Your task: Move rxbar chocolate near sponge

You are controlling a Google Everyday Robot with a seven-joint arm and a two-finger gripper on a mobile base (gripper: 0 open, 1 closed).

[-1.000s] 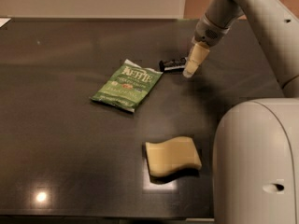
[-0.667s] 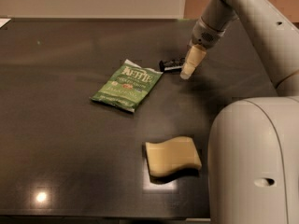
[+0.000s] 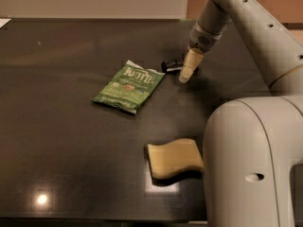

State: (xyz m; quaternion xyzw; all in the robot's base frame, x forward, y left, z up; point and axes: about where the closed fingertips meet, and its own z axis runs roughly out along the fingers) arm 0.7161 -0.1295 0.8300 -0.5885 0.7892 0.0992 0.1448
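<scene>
The rxbar chocolate (image 3: 170,65) is a small black wrapper lying on the dark table (image 3: 61,141), just right of the green chip bag's top corner. Its right end is hidden behind my gripper (image 3: 184,77), which hangs from the arm at the upper right and points down at the table right beside the bar. The sponge (image 3: 173,158), a pale yellow block with wavy edges, lies nearer the front of the table, well below the bar. Its right edge is covered by my arm's white housing.
A green Kettle chip bag (image 3: 129,85) lies flat left of the bar. My arm's large white housing (image 3: 251,164) fills the lower right and hides that part of the table. The table's far edge meets a pale wall.
The gripper has shifted slightly left and down, closer to the bar. The white arm housing has moved a little left too. The bar, bag and sponge have not moved.
</scene>
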